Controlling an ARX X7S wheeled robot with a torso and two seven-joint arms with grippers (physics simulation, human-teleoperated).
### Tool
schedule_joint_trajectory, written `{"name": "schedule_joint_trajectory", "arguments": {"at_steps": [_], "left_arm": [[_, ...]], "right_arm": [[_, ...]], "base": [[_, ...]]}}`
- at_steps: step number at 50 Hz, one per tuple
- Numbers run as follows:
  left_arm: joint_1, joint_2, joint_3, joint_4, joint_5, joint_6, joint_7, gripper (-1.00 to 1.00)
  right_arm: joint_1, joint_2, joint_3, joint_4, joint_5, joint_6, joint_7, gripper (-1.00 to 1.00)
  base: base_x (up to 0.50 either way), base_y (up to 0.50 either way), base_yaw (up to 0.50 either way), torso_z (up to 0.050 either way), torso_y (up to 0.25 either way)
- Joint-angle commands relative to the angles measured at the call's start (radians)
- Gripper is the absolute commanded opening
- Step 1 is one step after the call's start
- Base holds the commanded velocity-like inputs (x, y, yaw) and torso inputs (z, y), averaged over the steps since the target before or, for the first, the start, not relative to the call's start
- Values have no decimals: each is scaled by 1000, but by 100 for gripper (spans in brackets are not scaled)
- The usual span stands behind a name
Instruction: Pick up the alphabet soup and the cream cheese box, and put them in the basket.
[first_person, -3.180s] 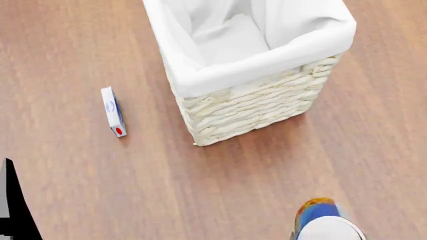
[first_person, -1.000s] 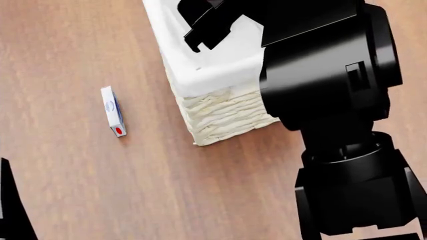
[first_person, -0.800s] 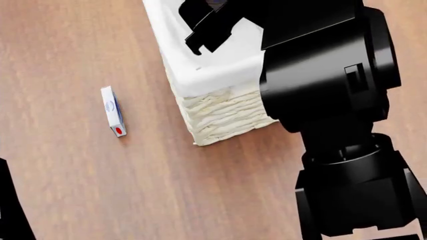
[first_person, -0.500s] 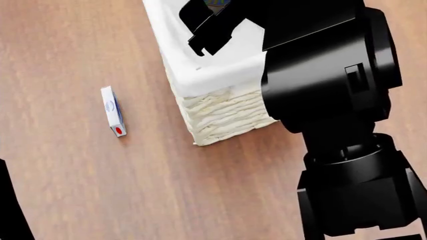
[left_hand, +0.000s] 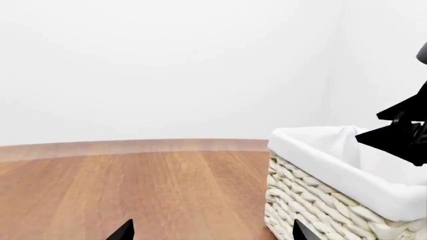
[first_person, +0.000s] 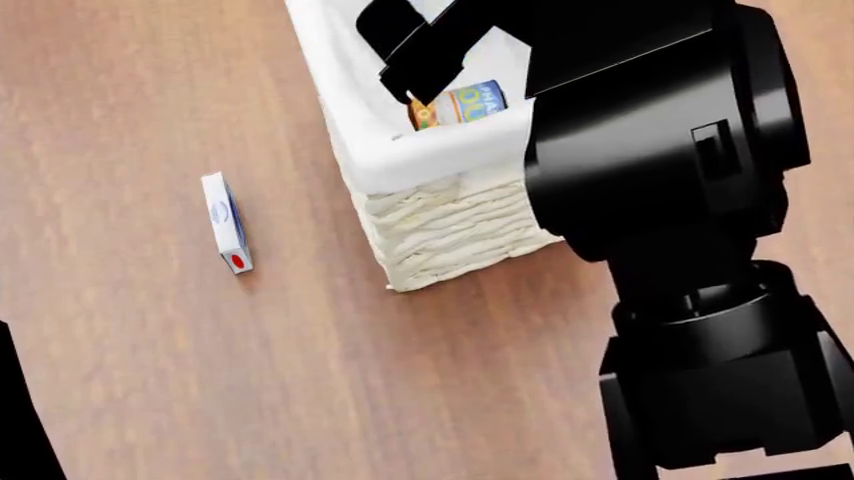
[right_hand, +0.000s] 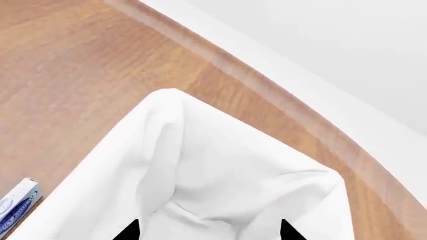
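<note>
The alphabet soup (first_person: 461, 103), a blue and yellow-orange can, is on its side inside the basket (first_person: 430, 160), by its near wall. My right gripper (first_person: 390, 52) hangs above the basket with its fingers apart and nothing between them. In the right wrist view the gripper (right_hand: 207, 232) looks down on the white liner (right_hand: 200, 175), and the can does not show there. The cream cheese box (first_person: 227, 222) lies on the wood floor left of the basket, and it also shows in the right wrist view (right_hand: 17, 205). My left gripper (left_hand: 212, 235) is open and empty, low beside the basket (left_hand: 333, 170).
My big black right arm (first_person: 667, 200) covers the right half of the head view and hides much of the basket. A white wall (left_hand: 167, 65) stands behind the floor. A sliver of my left arm (first_person: 16, 420) shows at the lower left.
The soup can has left my right gripper and dropped from the top edge of the head view down into the basket. The right arm has hardly moved. The left arm edged slightly to the left but is still in view.
</note>
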Motion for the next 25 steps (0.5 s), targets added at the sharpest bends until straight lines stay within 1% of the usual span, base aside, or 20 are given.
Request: {"name": "schedule_joint_trajectory", "arguments": {"at_steps": [1,5,6,8,10,12,13,14,15,17,18,20,21,22,25], "left_arm": [[2,-4,2,4,1,0,-3,100],[2,-3,6,5,3,-2,-4,100],[-1,-2,9,5,5,-4,-4,100],[0,-3,9,6,2,-3,-5,100],[0,-3,13,5,6,-2,-3,100],[-2,-2,16,5,7,-4,-3,100],[-4,-3,19,11,6,-7,-3,100],[-4,-3,20,13,6,-7,-3,100],[-5,-2,21,9,6,-4,-1,100],[-5,-3,23,5,7,-1,1,100],[-5,-3,24,2,8,0,3,100],[-7,-3,25,4,7,-2,2,100],[-10,-2,30,11,12,-6,0,100],[-12,-2,31,13,10,-10,-1,100],[-6,-1,35,14,15,-4,-1,100]], "right_arm": [[-13,14,11,-75,6,34,4,100],[-14,38,22,-211,5,80,-11,100],[7,33,73,-276,19,127,-10,100],[19,41,89,-340,18,157,-13,100],[35,50,127,-447,19,224,-17,100],[20,66,135,-546,6,238,-8,100],[-1,68,169,-644,3,285,-3,100],[-14,83,160,-689,-7,283,-1,100],[-29,73,210,-792,-6,368,-6,100],[-68,97,212,-902,-28,366,8,100],[-81,110,217,-987,-43,415,8,100],[-143,144,200,-1067,-58,339,22,100],[-214,139,222,-1167,-68,394,26,100],[-247,160,204,-1194,-86,358,46,100],[-382,162,241,-1311,-110,312,86,100]], "base": [[0,0,0,0,0],[0,0,0,0,0],[0,0,0,0,0],[0,0,0,0,0],[0,0,0,0,0],[0,0,0,0,0],[0,0,0,0,0],[0,0,0,0,0],[0,0,0,0,0],[0,0,0,0,0],[0,0,0,0,0],[0,0,0,0,0],[0,0,0,0,0],[0,0,0,0,0],[0,0,0,0,0]]}}
